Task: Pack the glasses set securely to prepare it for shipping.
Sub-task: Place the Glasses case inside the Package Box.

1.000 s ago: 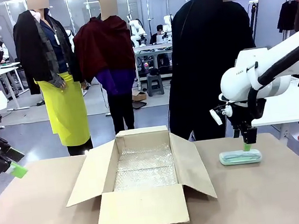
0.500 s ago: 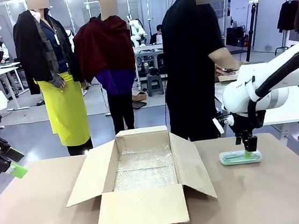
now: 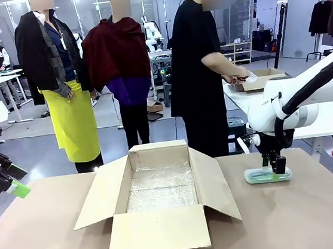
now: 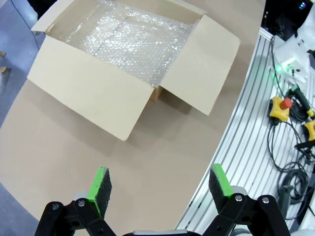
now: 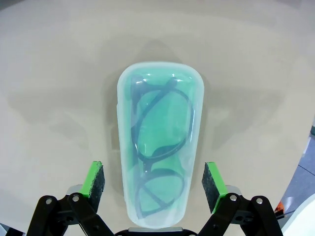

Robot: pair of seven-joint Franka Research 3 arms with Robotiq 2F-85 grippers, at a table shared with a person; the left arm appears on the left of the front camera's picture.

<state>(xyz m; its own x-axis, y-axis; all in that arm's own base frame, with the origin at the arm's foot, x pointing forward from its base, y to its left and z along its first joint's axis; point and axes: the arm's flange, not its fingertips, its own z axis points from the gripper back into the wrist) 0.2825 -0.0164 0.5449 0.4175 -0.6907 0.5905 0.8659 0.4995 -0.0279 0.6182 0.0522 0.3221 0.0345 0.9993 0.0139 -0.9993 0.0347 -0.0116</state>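
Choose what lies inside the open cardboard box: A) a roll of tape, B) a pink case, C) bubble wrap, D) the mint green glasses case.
C: bubble wrap lines the cardboard box floor; the mint green glasses case lies outside on the table.

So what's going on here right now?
The right hand is open, straddling the mint green glasses case, which lies on the table, not yet gripped. The cardboard box beside it stands open, lined with bubble wrap, nothing packed. The left hand hangs open at the table's left edge.
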